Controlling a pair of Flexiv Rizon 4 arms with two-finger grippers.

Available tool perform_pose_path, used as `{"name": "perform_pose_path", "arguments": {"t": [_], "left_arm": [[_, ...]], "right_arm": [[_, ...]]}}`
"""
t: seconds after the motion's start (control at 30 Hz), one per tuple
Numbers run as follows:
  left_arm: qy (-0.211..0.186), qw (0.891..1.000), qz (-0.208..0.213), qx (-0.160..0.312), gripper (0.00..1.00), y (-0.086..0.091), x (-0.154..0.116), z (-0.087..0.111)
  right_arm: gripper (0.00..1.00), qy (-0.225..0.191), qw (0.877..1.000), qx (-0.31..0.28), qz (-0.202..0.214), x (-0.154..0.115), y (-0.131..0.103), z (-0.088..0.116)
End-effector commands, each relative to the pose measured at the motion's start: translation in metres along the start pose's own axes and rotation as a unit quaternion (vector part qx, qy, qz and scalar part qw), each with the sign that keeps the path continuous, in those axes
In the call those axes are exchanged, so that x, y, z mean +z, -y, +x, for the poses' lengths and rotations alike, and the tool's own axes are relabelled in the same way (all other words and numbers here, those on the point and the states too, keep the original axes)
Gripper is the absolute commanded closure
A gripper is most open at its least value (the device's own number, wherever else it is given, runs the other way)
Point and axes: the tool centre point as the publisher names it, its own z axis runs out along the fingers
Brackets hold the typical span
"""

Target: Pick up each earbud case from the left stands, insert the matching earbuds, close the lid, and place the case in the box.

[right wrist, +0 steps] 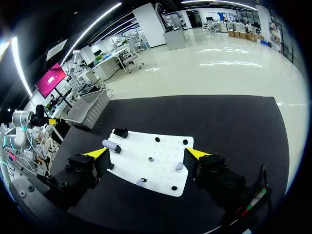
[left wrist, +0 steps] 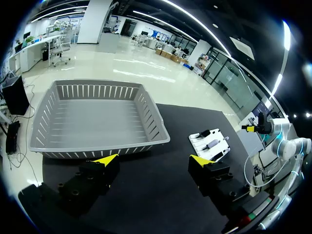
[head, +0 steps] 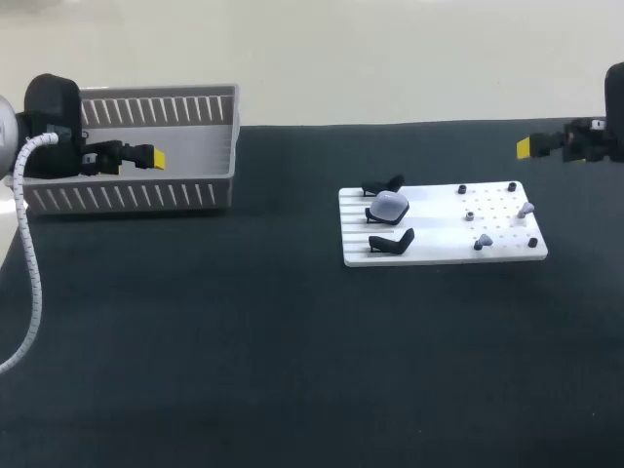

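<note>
A white board (head: 507,255) lies right of the table's middle. Three black stands stand on its left side; the middle one carries a pale lavender earbud case (head: 390,206), lid shut. The other two stands (head: 392,242) are bare. Small grey earbuds (head: 482,241) sit among black pegs on the board's right side. My left gripper (head: 148,156) hangs open over the grey box (head: 229,146), which shows empty in the left wrist view (left wrist: 97,117). My right gripper (head: 531,147) hangs open beyond the board's far right corner. In the right wrist view the case (right wrist: 111,145) lies ahead of the open gripper (right wrist: 147,153).
The grey slatted box fills the table's far left corner. Dark table mat (head: 292,351) spreads between box and board and along the whole front. A white coiled cable (head: 29,283) hangs from my left arm at the table's left edge.
</note>
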Motion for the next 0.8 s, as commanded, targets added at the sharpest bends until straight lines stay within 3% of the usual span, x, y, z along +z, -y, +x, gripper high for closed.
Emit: {"name": "perform_pose_path", "arguments": {"t": [0.03,0.57,0.8], "left_arm": [[-0.002,1.000,-0.004,-0.001,0.00,0.001,0.000,-0.001],[-0.002,1.000,-0.004,-0.001,0.00,0.001,0.000,-0.001],[0.011,0.995,0.080,0.054,0.00,0.023,0.008,0.005]], "right_arm": [[0.00,0.000,1.000,0.000,-0.001,0.000,0.000,0.000],[0.00,0.000,1.000,0.000,-0.001,0.000,0.000,0.000],[0.00,0.000,1.000,0.000,-0.001,0.000,0.000,0.000]]}}
